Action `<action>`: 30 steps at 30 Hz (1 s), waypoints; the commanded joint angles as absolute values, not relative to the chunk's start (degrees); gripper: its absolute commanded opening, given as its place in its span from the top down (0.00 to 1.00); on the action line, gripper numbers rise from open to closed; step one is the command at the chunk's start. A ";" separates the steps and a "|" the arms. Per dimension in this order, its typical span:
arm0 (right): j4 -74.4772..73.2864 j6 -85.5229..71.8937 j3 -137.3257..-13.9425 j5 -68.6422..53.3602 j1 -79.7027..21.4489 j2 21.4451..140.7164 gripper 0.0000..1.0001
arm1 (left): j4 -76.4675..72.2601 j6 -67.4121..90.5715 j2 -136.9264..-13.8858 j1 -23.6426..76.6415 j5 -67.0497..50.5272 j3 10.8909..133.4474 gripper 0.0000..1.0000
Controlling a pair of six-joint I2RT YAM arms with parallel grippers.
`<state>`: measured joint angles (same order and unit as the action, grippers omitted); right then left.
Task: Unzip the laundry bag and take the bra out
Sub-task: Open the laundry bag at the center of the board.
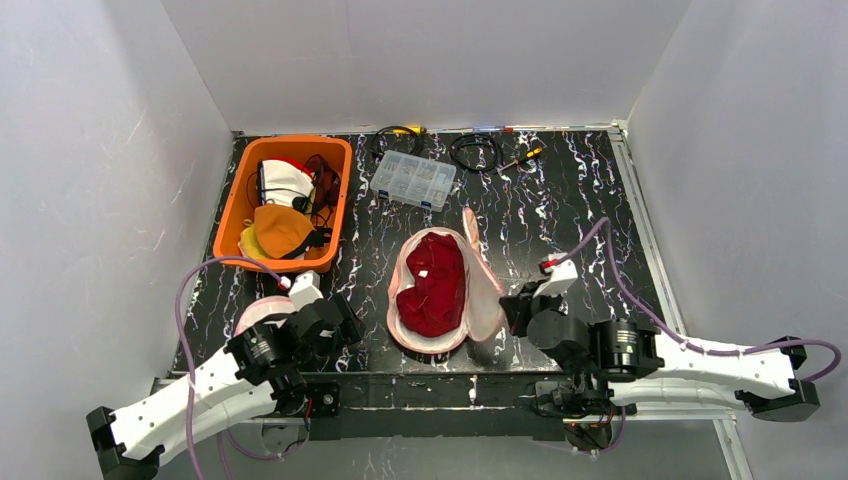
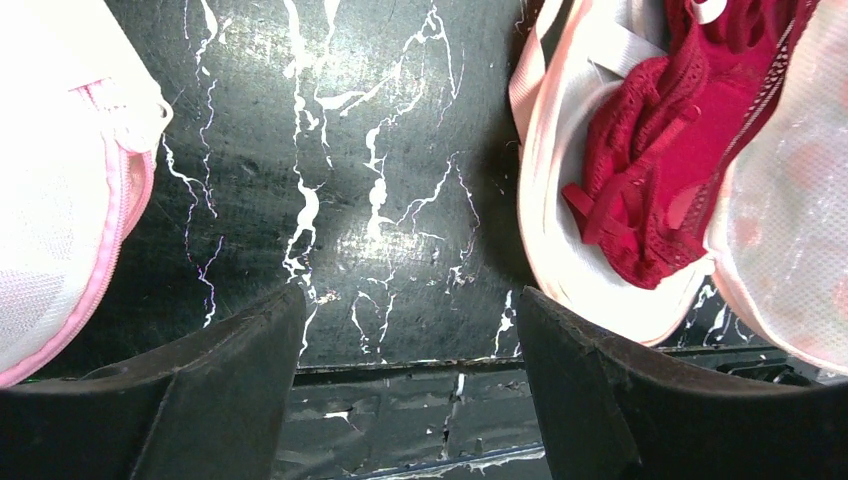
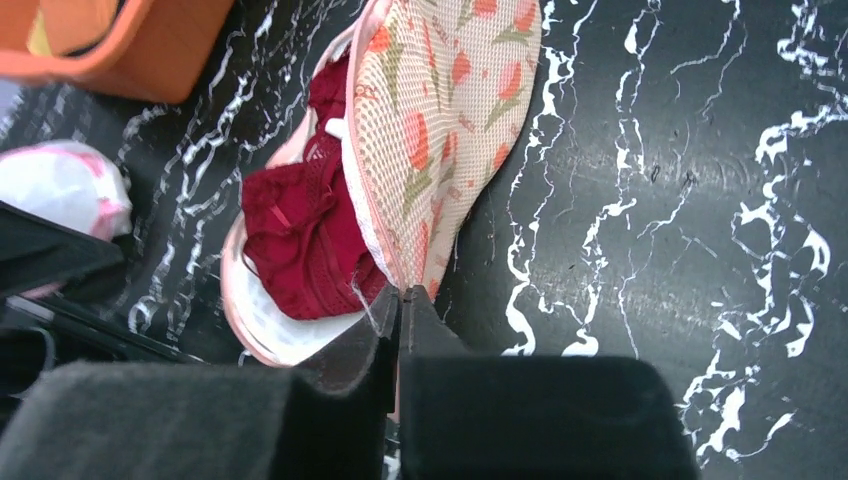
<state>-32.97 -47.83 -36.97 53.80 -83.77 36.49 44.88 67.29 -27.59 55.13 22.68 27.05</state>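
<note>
You have the pink floral mesh laundry bag [image 3: 440,120] unzipped, its flap clenched in your right gripper [image 3: 400,297]; the red lace bra [image 3: 300,240] waits inside, just beside the spread jaws of your left gripper [image 2: 410,300].

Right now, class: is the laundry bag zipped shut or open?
Open. The laundry bag has its flap raised in the right tool, exposing the red bra inside.

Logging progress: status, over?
Left gripper open, empty. Right gripper shut on laundry bag flap. Bag unzipped, red bra exposed. Nothing blocking.
</note>
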 commanded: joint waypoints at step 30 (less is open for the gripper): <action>3.23 -39.15 -30.59 18.58 -55.50 56.39 0.09 | 23.57 54.13 -42.06 55.02 19.98 31.38 0.27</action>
<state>-13.67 -34.89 -39.40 36.56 -66.65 58.63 30.30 58.26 -39.18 55.13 19.25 30.11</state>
